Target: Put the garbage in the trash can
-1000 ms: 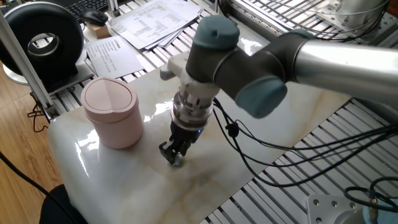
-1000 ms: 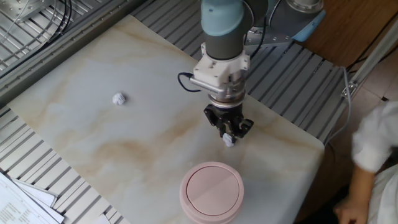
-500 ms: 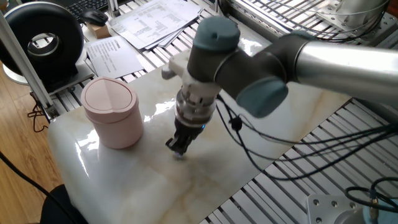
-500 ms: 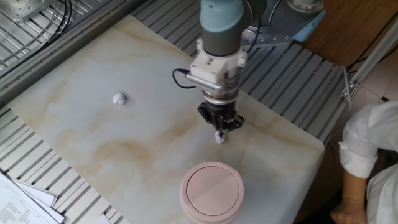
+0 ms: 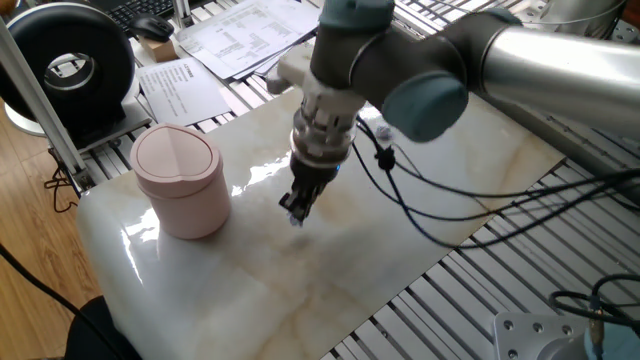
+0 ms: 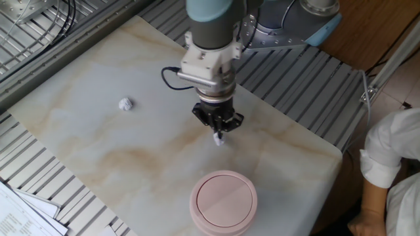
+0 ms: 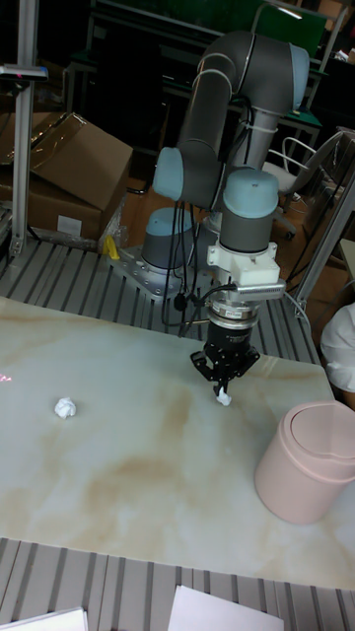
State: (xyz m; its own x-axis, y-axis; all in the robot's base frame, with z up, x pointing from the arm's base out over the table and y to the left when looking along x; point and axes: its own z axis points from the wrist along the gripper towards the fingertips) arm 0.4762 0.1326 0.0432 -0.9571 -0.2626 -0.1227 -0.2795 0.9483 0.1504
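My gripper [image 5: 297, 213] [image 6: 218, 136] [image 7: 224, 392] is shut on a tiny white wad of garbage [image 6: 219, 139] [image 7: 225, 398] and holds it just above the marble slab. A second wad of garbage [image 6: 125, 103] [image 7: 65, 407] lies loose on the slab, far from the gripper. The pale pink trash can [image 5: 181, 180] [image 6: 223, 202] [image 7: 310, 460] stands upright with its swing lid shut, a short way from the gripper. In the first fixed view the held wad is barely visible under the fingertips.
A black round device [image 5: 65, 62] and printed paper sheets [image 5: 180, 85] sit beyond the slab's edge. Cables [image 5: 420, 190] trail from the arm's wrist. A person's white sleeve [image 6: 390, 170] shows at the right edge. The marble slab [image 6: 98, 144] rests on ribbed metal rails.
The gripper has risen off the slab with the wad in it and shifted away from the slab's corner, toward its middle. The can and the loose wad have not moved.
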